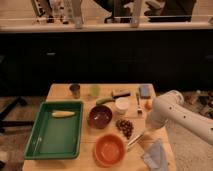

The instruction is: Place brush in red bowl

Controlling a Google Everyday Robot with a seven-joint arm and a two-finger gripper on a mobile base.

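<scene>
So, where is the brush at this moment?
The brush is held just over the table's front right, between the red bowl and the blue cloth, in the gripper.

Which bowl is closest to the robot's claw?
The bright orange-red bowl at the table's front edge. The claw hangs just right of it, holding the brush. The dark maroon bowl sits farther back.

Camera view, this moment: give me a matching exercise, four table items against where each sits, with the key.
Items:
1. red bowl
2. brush
3. corn cob
4. blue cloth

Places:
A. inside the green tray
B. front right corner of the table
C. front edge, middle of the table
D. just right of the red bowl, in the gripper

Pairs: 1-C, 2-D, 3-A, 4-B
</scene>
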